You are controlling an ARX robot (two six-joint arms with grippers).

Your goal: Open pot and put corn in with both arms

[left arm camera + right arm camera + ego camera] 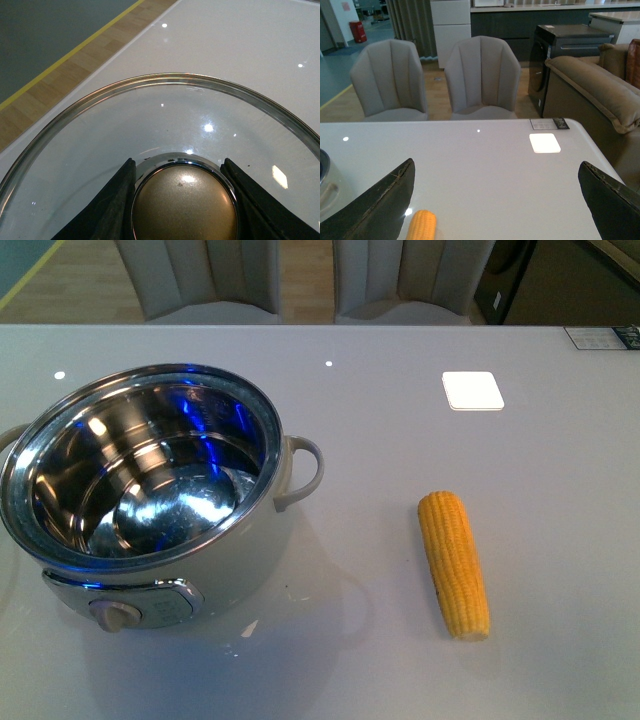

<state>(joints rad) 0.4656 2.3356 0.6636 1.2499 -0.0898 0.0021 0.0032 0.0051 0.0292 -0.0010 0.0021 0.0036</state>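
Lid (pixel 165 125) is clamped in the left tool (pixel 177 167), right tool (pixel 496 170) is spread well away from the corn (pixel 455 565) at the pot's (pixel 250 540) 3 o'clock, which could be rolled away if pinched off-centre.

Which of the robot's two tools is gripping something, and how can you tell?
The left tool: its fingers clamp the bronze knob of the glass lid. The right tool gapes wide, empty, with the corn lying loose on the table.
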